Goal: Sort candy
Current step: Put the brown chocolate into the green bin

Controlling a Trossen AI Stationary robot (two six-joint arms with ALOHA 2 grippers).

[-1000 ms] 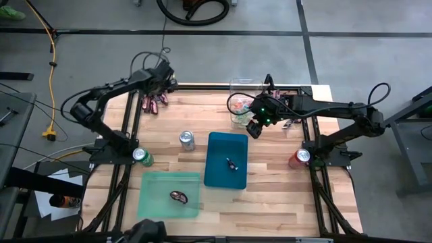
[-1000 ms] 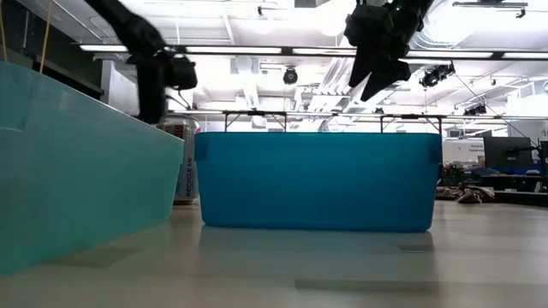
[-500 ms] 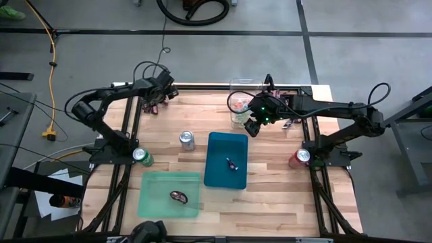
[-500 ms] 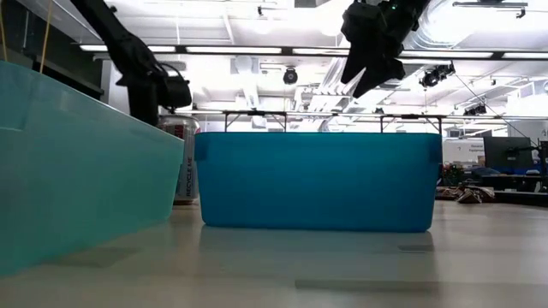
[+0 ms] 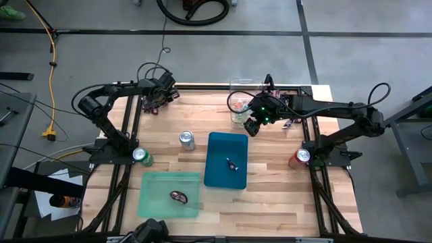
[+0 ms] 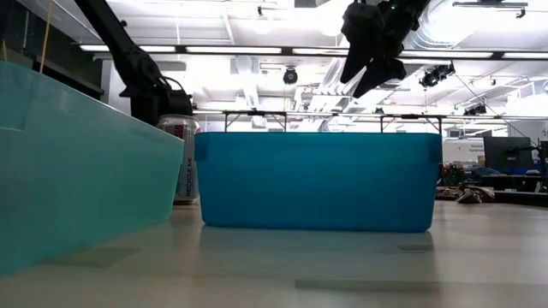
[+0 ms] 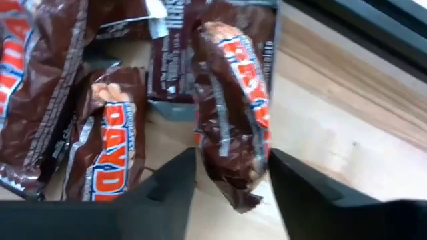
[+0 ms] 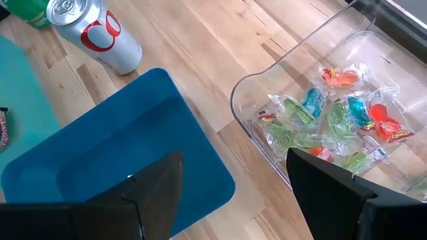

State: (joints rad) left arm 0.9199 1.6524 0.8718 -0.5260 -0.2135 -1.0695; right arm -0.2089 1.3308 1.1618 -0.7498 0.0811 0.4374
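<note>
Wooden tabletop, concrete floor around it, bright ceiling lights beyond. Nearest edge: green bin (image 5: 171,194) with one dark candy in it (image 5: 178,196), then the blue bin (image 5: 227,160) holding one small dark wrapped piece (image 5: 232,163). Silver soda can (image 5: 187,140) stands between the bins and the far corner.

Far right: right gripper (image 5: 252,127) hangs above the table between the blue bin and a clear container (image 8: 313,107) of small red, green and blue sweets (image 8: 340,117). Fingers wide apart, holding nothing.

Far left corner: left gripper (image 7: 230,177) is down on the pile of red-brown bars (image 5: 154,102). One bar (image 7: 230,113) sits right between its fingers, long axis running straight away from the wrist, so the fingers close across its narrow width. Jaws part closed, either side of the wrapper; firm grip not yet clear. Other bars lie just beside it, touching. Left arm is plainly the nearer one for this pile. Judging by that, next step is finishing the pinch and lifting clear of the neighbours.
</note>
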